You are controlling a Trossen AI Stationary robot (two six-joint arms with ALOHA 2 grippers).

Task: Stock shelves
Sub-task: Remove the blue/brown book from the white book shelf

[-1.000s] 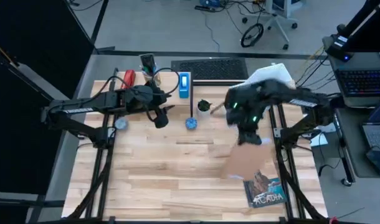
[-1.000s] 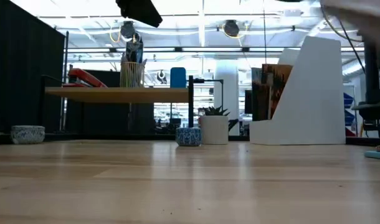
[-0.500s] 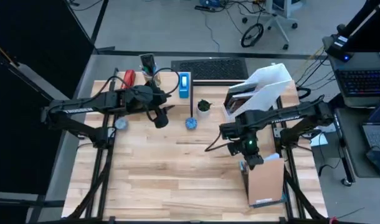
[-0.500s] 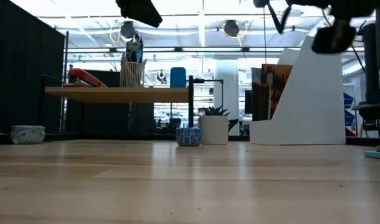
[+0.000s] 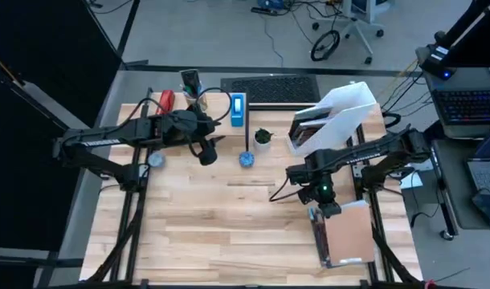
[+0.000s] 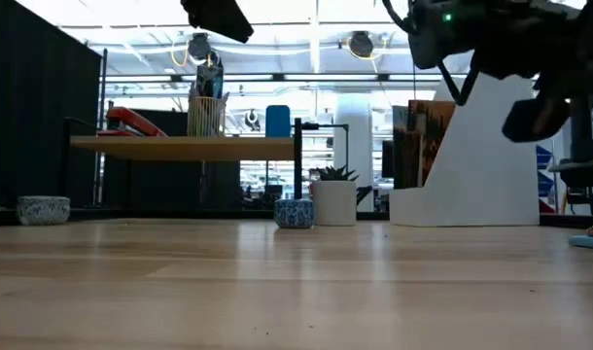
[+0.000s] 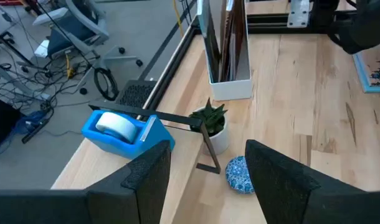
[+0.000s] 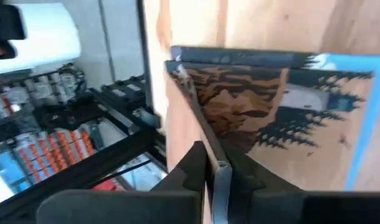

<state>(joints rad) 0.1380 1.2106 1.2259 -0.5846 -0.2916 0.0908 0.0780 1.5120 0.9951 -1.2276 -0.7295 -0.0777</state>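
Observation:
The wooden shelf [image 6: 180,146] carries a red stapler, a pen cup and a blue tape dispenser [image 7: 124,130]. To its right stands the white file holder [image 5: 345,112] with books upright in it. My right gripper [image 5: 321,207] is shut on a flat tan-brown book [image 5: 349,234] near the table's right front. A picture book with a blue and brown cover [image 8: 271,106] shows just beyond the held edge. My left gripper [image 7: 209,180] hangs open above the table beside the shelf, holding nothing. My right gripper pinches a thin edge of the tan book [image 8: 205,140] between its two fingers, at the book's far end near its left corner [image 5: 324,215]. The fingers come from the far side, slanting down. From above the book looks roughly flat, over the picture book; whether they touch, I cannot tell.
A small potted plant [image 5: 263,138] and a blue patterned bowl [image 5: 247,159] stand between shelf and file holder. Another bowl [image 5: 155,160] sits at the left. A black keyboard [image 5: 269,87] lies at the far edge. Bare wood stretches across the table's middle and front [image 5: 221,225].
My right gripper has swung from beside the file holder toward the table's near edge and come lower, carrying the tan book. The book now lies over the spot where the picture book's cover showed a second ago.

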